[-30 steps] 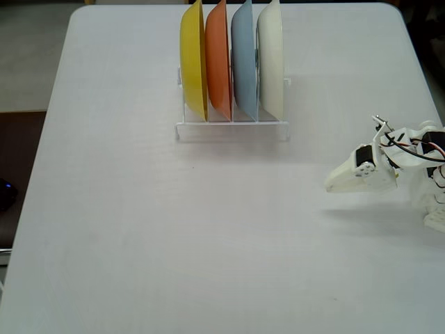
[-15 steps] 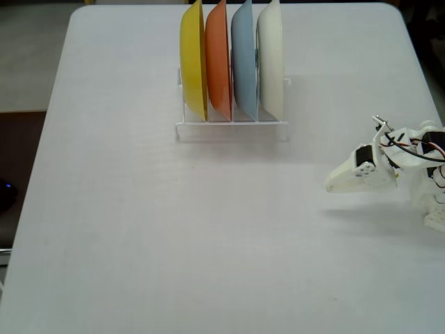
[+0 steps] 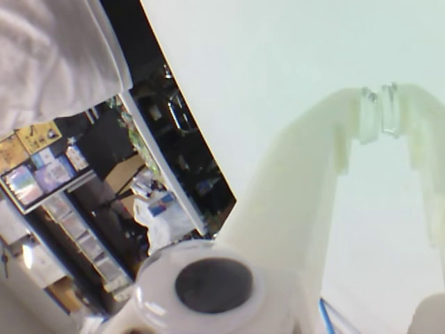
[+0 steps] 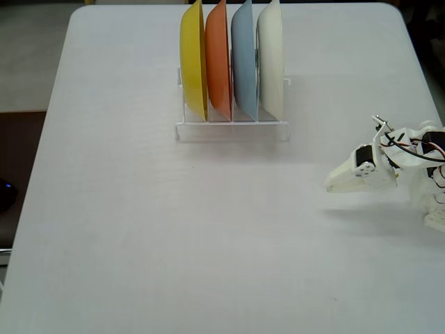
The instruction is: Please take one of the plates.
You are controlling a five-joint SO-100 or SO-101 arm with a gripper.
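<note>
table (image 4: pixel 139 229) white, rack near its far edge | clear rack (image 4: pixel 231 129) holds four plates on edge | cream-white plate (image 4: pixel 271 59) in rack's rightmost slot, fixed view, beside light blue plate (image 4: pixel 243 62) | my gripper (image 3: pixel 379 97) well right of rack, nearer the camera; fingertips pressed together, empty

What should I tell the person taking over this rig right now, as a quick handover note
Gripper: fingers closed and empty, low over the table at the right edge of the fixed view, well clear of the rack.
Plates: four stand upright in the rack, yellow plate, orange plate, light blue plate, then the cream-white plate at the right end.
Done: nothing taken.
Left: approach, grasp the cream-white plate, lift it out.
</note>
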